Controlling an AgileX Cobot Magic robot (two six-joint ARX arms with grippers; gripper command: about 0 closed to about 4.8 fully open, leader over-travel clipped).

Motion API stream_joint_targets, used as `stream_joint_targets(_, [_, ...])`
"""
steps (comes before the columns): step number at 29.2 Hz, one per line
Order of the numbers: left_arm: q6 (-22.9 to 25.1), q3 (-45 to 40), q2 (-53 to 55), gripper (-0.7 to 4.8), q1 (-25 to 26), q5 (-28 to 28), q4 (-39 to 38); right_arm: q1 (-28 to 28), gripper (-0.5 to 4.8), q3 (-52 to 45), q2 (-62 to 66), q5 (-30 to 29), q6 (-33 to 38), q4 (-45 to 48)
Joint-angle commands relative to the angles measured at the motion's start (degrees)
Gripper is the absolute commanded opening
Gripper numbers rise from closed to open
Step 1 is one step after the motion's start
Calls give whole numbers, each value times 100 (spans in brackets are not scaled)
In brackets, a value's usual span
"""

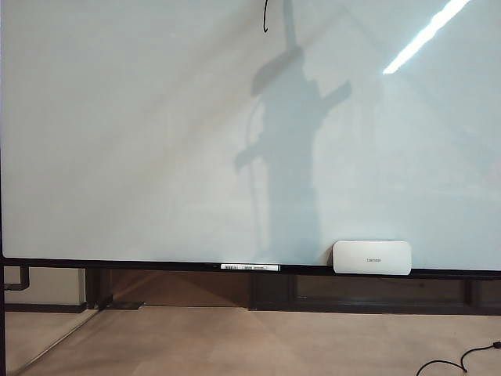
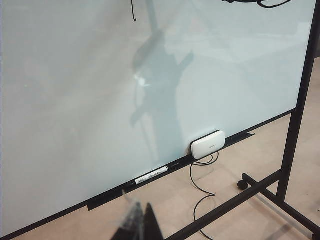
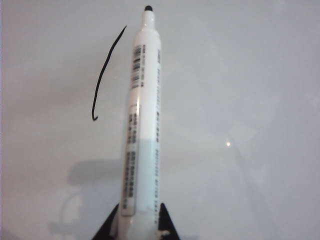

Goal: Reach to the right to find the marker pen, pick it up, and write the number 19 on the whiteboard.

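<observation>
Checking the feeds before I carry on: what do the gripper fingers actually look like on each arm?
Little shows. The right gripper has two black, pointed, wedge-shaped fingers, one with a small white patch by its tip. The left gripper shows dark, tapering fingers, partly blurred. No arm links or markings appear; the exterior view shows only the arm's shadow.

On the whiteboard, a single stroke sits at the top, near the middle. On the board's bottom rail an eraser rests to the right, a spare marker lying left of it. The right gripper holds a marker pen pointing at the board just beside the stroke. The left gripper hangs before the board's lower edge.
</observation>
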Motion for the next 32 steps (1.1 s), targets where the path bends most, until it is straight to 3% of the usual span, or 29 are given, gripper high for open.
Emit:
stream_joint_targets(1, [0,17,11,-5,-4,26,76,7,-5,81,42,24,26,-28])
stream_joint_targets(32, [0,20,9,-5,-4,28,72,0,-5,101,245,920,-2,216])
